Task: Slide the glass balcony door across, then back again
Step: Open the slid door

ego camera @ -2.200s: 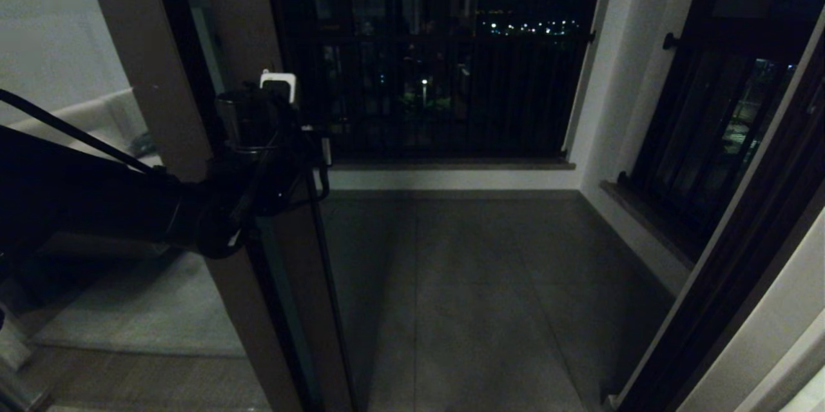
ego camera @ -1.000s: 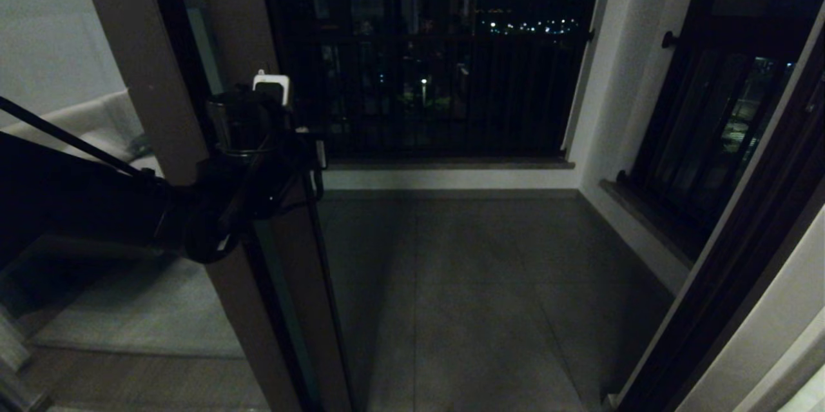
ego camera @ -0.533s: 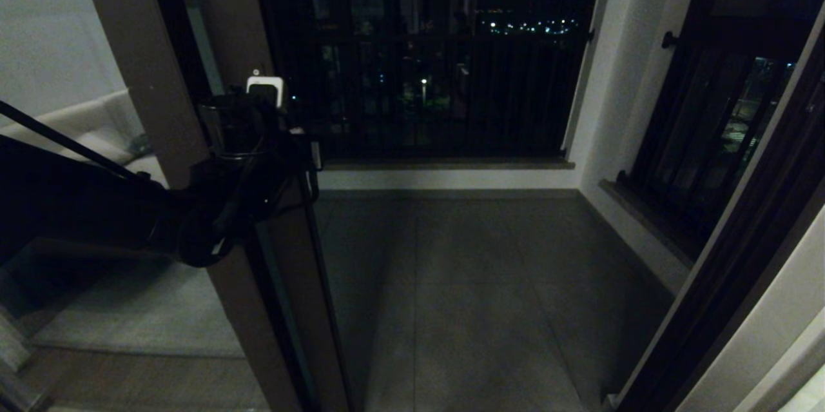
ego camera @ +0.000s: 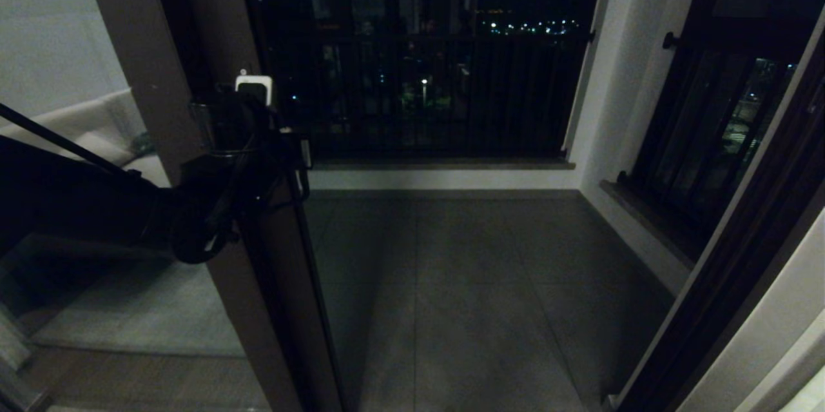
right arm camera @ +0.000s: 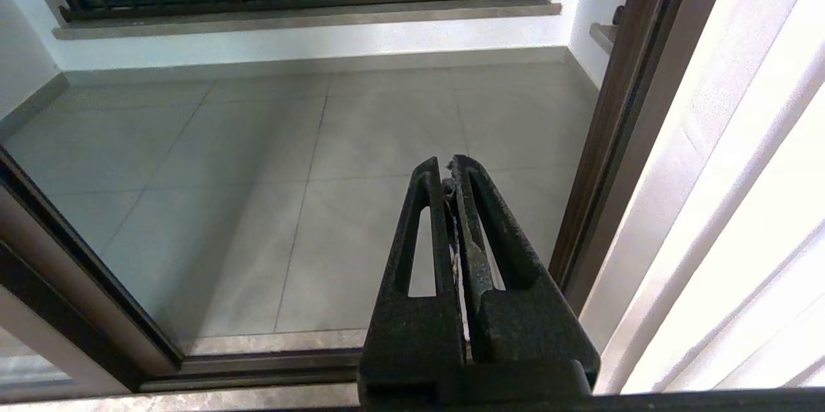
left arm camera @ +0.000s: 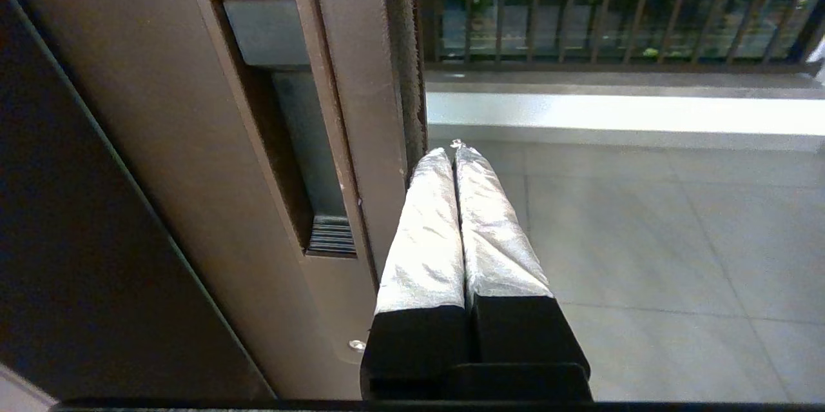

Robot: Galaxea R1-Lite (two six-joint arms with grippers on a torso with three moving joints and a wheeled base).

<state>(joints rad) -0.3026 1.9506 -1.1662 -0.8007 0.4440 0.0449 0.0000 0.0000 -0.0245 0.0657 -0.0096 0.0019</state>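
The glass balcony door (ego camera: 296, 309) stands at the left of the opening, its dark brown stile (left arm camera: 193, 141) carrying a slim recessed handle (left arm camera: 296, 141). My left gripper (ego camera: 301, 153) is at handle height on the door's free edge. In the left wrist view it (left arm camera: 451, 151) is shut on nothing, and its silver-wrapped fingers (left arm camera: 425, 231) lie against the stile's edge beside the brush seal. My right gripper (right arm camera: 448, 170) is shut and empty, held low over the tiled floor near the right door frame; it does not show in the head view.
The grey tiled balcony floor (ego camera: 477, 283) lies beyond the opening, with a dark railing (ego camera: 438, 89) at the back and a barred window (ego camera: 702, 141) on the right. An unmoving brown-framed pane (ego camera: 122, 44) shows the sofa (ego camera: 97, 135). The floor track (right arm camera: 258, 363) and right jamb (right arm camera: 619, 128) border the opening.
The door's stile and my left gripper on its edge have moved steadily to the left, and the opening onto the balcony has widened.
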